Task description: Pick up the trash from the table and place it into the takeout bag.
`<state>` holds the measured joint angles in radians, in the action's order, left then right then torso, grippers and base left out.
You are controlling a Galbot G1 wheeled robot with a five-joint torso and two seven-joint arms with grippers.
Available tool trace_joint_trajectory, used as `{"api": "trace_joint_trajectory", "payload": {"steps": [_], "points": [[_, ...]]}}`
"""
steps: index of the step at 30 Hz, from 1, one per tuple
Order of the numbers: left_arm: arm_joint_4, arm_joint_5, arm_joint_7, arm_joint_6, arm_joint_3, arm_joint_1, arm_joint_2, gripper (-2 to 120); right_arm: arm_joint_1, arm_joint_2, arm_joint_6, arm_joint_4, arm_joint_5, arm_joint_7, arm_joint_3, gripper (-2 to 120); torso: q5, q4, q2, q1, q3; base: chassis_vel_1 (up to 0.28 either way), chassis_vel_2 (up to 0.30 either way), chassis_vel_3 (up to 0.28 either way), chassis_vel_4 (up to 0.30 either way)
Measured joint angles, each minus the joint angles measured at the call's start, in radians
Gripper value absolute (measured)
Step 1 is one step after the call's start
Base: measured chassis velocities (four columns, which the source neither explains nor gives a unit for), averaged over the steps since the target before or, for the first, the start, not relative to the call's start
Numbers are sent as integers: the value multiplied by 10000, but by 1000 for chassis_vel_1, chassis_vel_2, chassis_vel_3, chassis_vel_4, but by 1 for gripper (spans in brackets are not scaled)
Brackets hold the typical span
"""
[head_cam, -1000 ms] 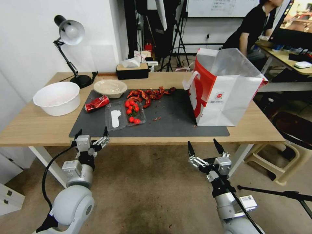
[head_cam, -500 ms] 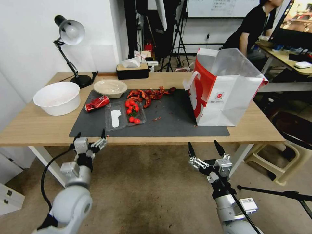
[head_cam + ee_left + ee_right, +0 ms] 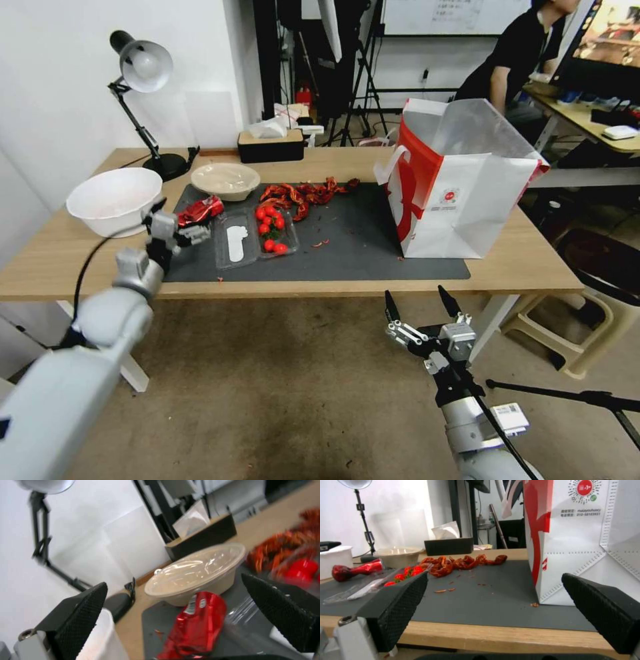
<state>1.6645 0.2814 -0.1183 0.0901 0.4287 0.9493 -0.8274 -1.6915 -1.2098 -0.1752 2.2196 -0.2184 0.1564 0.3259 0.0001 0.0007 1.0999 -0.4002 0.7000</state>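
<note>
Trash lies on the table [image 3: 73,257]: a crumpled red wrapper [image 3: 199,211] [image 3: 196,627], a shallow beige bowl [image 3: 225,180] [image 3: 196,572], a clear tray with small red tomatoes [image 3: 257,237] and a pile of red peels [image 3: 303,192] [image 3: 460,562]. My left gripper [image 3: 181,219] [image 3: 174,580] is open over the mat's left edge, just short of the wrapper, which lies between its spread fingers in the left wrist view. The takeout bag [image 3: 460,180] [image 3: 580,542] stands open on the right. My right gripper [image 3: 421,310] [image 3: 495,576] is held open in front of the table's front edge.
A large white bowl [image 3: 115,200] sits left of the dark mat [image 3: 360,247], close to my left arm. A desk lamp [image 3: 143,73] and a black tissue box [image 3: 271,145] stand at the back. A stool [image 3: 573,320] is at the table's right end.
My left arm has risen from in front of the table's front edge and reached forward over the mat's left side, up to the red wrapper. The right arm has stayed still.
</note>
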Motion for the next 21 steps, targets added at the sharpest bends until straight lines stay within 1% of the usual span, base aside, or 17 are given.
{"api": "trace_joint_trajectory", "payload": {"steps": [1, 2, 3, 4, 5, 6, 7, 8, 9, 11, 12, 15, 16, 18, 19, 21], "points": [[-164, -306, -349, 17, -32, -180, 67, 100, 7, 14, 2, -6, -9, 2, -1, 100, -1, -2, 0, 0, 0, 0, 0, 0, 0], [-434, -781, -958, 34, -104, -447, 168, 100, 22, 18, 4, -14, -15, 4, 0, 100, -4, -10, 0, 0, 1, 0, 0, 0, 0], [-434, -781, -958, 34, -104, -447, 168, 100, 22, 18, 4, -14, -15, 4, 0, 100, -4, -10, 0, 0, 1, 0, 0, 0, 0], [-557, -953, -1291, 36, -133, -572, 218, 100, 33, 18, 5, -18, -15, 5, -2, 100, -5, -10, 0, -1, 1, 0, 0, 0, 0], [-741, -1178, -1941, 51, -182, -756, 329, 100, 62, 19, 8, -28, -17, 7, -15, 100, -2, -11, -1, 0, 1, 0, 0, 0, 0], [-741, -1178, -1941, 51, -182, -756, 329, 100, 62, 19, 8, -28, -17, 7, -15, 100, -2, -11, -1, 0, 1, 0, 0, 0, 0], [-875, -1387, -2528, 88, -231, -892, 454, 100, 107, 17, 14, -52, -17, 6, -54, 100, 0, -7, 0, 0, 1, 0, 0, 0, 0], [-916, -1524, -2819, 105, -268, -961, 518, 100, 126, 13, 15, -82, -17, 6, -77, 100, -3, -2, 0, 0, 0, 0, 0, 0, 0], [-916, -1524, -2819, 105, -268, -961, 518, 100, 126, 13, 15, -82, -17, 6, -77, 100, -3, -2, 0, 0, 0, 0, 0, 0, 0], [-946, -1847, -3368, 241, -325, -1123, 576, 100, 134, 9, 17, -106, -14, 6, -86, 100, -1, -5, 0, 0, 0, 0, 0, 0, 0], [-946, -1847, -3368, 241, -325, -1123, 576, 100, 134, 9, 17, -106, -14, 6, -86, 100, -1, -5, 0, 0, 0, 0, 0, 0, 0], [-1069, -2579, -3552, 423, -549, -1358, 668, 100, 185, 15, 33, -120, -13, 7, -112, 100, -2, -8, 0, 1, 0, 0, 0, 0, 0], [-1069, -2579, -3552, 423, -549, -1358, 668, 100, 185, 15, 33, -120, -13, 7, -112, 100, -2, -8, 0, 1, 0, 0, 0, 0, 0], [-1063, -3212, -3693, 830, -642, -1502, 756, 100, 197, 2, 37, -154, 5, 8, -138, 100, -2, -5, 0, 2, -1, 0, 0, 0, 0], [-1063, -3212, -3693, 830, -642, -1502, 756, 100, 197, 2, 37, -154, 5, 8, -138, 100, -2, -5, 0, 2, -1, 0, 0, 0, 0], [-1067, -3519, -3837, 1059, -706, -1628, 829, 100, 201, -20, 37, -180, 21, 8, -167, 100, 0, -7, 0, 2, -1, 0, 0, 0, 0]]}}
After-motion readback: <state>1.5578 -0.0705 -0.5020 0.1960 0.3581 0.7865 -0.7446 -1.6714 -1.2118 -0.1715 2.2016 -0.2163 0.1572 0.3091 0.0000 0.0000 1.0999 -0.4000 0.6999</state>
